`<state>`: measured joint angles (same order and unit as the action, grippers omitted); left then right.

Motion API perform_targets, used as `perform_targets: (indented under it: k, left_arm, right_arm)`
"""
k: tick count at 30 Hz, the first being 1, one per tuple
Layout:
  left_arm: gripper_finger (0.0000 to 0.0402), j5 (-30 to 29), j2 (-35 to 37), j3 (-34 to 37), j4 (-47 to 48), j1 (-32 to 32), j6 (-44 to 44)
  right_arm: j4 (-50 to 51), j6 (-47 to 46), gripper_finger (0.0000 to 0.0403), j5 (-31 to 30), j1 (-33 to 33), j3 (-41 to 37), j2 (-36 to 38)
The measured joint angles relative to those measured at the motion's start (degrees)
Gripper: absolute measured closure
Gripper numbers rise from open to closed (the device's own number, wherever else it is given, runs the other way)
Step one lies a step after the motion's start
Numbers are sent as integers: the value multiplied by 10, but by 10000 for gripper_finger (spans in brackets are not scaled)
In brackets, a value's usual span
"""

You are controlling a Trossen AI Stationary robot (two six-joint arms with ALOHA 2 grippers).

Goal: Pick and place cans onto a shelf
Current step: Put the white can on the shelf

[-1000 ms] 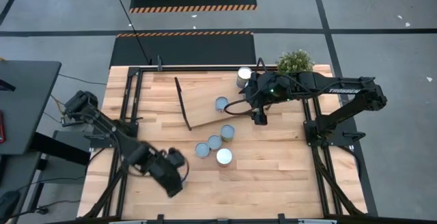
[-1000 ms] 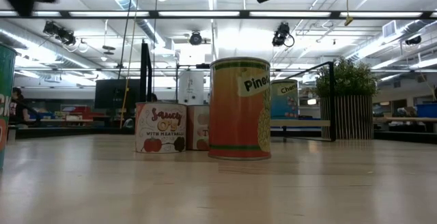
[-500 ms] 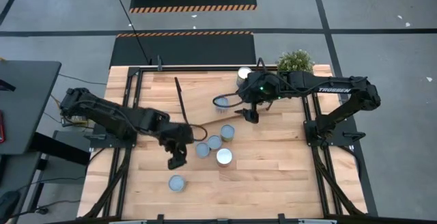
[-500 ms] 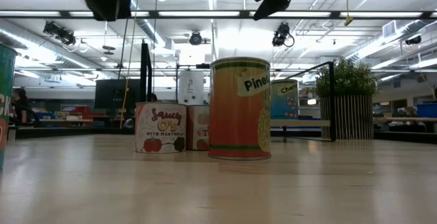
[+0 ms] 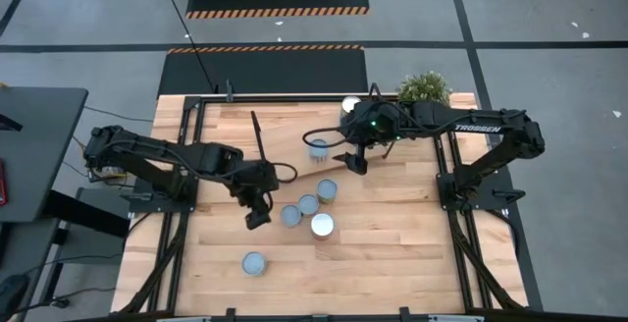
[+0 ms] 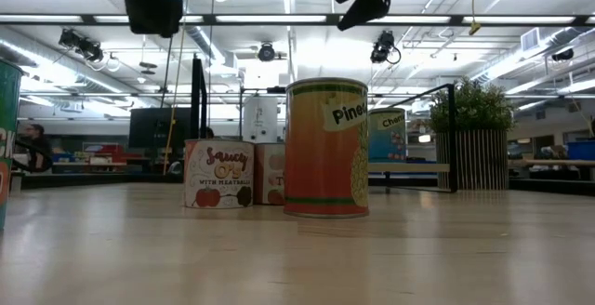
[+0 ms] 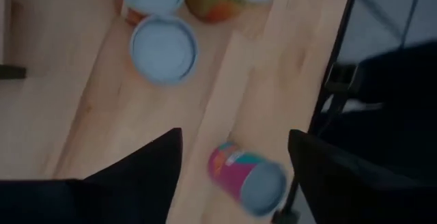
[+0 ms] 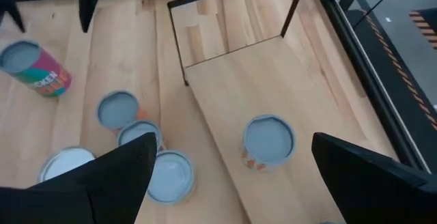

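Note:
Several cans stand upright on the wooden table. A cluster (image 5: 308, 204) sits mid-table, with an orange pineapple can (image 6: 325, 147) nearest the low camera. One can (image 5: 319, 149) stands on the shelf (image 5: 289, 150), a pale board with black frame ends lying on the table. Another can (image 5: 350, 106) is at the far edge. A pink-and-teal can (image 5: 254, 263) stands alone near the front. My left gripper (image 5: 257, 214) hovers open just left of the cluster, above the table (image 7: 234, 138). My right gripper (image 5: 358, 160) hangs open in the air to the right of the shelf can (image 8: 268, 142).
A potted plant (image 5: 424, 88) stands at the table's far right corner. Black rails (image 5: 186, 155) run along the table's left and right sides. Bare wood (image 5: 412, 253) lies at the near right.
My left gripper has swung from the near left part of the table up and toward the middle, beside the cluster. The pink-and-teal can now shows standing alone where the gripper was. My right gripper has shifted a little toward the left, nearer the shelf can.

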<state>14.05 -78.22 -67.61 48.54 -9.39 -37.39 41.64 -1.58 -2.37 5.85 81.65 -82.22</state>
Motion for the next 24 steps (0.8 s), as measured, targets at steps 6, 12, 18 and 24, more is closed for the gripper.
perform_targets:
  k: [6,12,18,24]
  left_arm:
    - [103,-9,0,0,-70,3,-88]
    - [115,-57,0,0,-211,-7,-163]
    - [125,-132,0,-1,-245,-17,-176]
    - [127,-149,-7,0,-245,-18,-177]
  right_arm:
    - [-3,-3,4,5,-16,0,-2]
    - [2,-3,4,15,-35,0,-2]
    - [79,17,4,20,-57,0,4]
    - [104,18,4,18,-78,0,9]
